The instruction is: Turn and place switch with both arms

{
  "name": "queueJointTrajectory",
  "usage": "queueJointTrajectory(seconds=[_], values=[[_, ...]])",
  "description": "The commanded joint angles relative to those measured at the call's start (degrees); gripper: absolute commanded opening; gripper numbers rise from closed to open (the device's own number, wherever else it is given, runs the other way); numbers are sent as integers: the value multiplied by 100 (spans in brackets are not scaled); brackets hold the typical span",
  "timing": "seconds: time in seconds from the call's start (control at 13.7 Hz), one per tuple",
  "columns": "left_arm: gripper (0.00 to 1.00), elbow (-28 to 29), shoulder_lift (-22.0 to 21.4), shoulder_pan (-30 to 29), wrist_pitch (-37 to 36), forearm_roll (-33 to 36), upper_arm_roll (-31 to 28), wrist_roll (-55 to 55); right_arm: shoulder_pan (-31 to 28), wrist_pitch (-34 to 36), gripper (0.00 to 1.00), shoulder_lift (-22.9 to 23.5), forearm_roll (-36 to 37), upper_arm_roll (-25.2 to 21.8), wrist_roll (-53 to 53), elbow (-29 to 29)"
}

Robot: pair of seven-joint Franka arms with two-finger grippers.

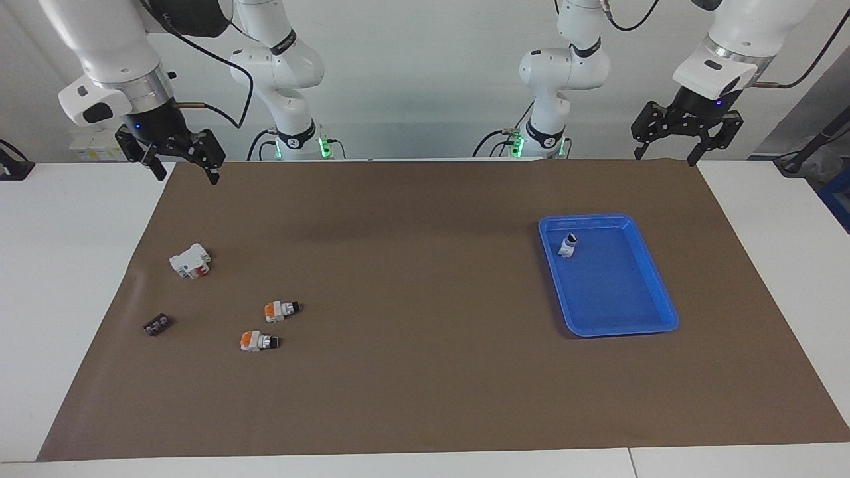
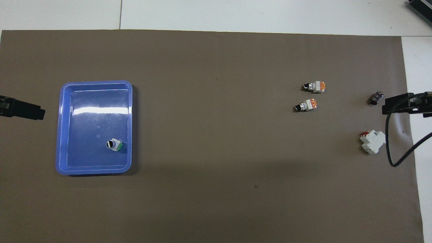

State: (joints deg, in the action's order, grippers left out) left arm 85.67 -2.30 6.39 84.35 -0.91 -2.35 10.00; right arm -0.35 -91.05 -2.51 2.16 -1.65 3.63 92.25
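- The switch (image 1: 568, 245) (image 2: 114, 145) stands inside the blue tray (image 1: 654, 317) (image 2: 62, 135), black knob tip upward and green end down, close to the tray's corner nearest the robots and toward the middle of the table. Nothing touches it; no other item lies in the tray.
- The blue tray sits on the brown mat (image 1: 425, 372) (image 2: 216, 189) toward the left arm's end of the table.
- Left gripper (image 1: 687, 156) (image 2: 40, 113): raised, hanging over the mat's edge at the left arm's end, well apart from the tray. Jaws spread wide, holding nothing. The arm is moving.
- Right gripper (image 1: 188, 174) (image 2: 386, 108): raised over the mat's edge at the right arm's end, likewise spread wide and empty. The arm waits.
- Other items, all toward the right arm's end and well apart from the tray: two orange-ended switches (image 1: 281, 310) (image 2: 314, 86), (image 1: 259, 341) (image 2: 305, 105) lying on their sides just beside each other; a white block with a red part (image 1: 190, 260) (image 2: 372, 142) nearer to the robots than those two; a small dark component (image 1: 157, 324) (image 2: 376, 98) close to the mat's edge.
- Obstructions: none of these items lies between the tray and either gripper.
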Motion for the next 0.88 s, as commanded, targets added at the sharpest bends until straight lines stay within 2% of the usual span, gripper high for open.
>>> queueJointTrajectory(seconds=[0.0, 0.37, 0.81], values=[[100, -7, -130, -154, -260, 82, 32, 107, -36, -9, 100, -136, 48, 33, -117, 153], [100, -6, -166, -664, -436, 82, 471, 37, -36, -9, 100, -136, 48, 33, -117, 153], [100, 72, -201, -656, -533, 126, 463, -113, -36, -9, 100, -136, 48, 33, -117, 153]])
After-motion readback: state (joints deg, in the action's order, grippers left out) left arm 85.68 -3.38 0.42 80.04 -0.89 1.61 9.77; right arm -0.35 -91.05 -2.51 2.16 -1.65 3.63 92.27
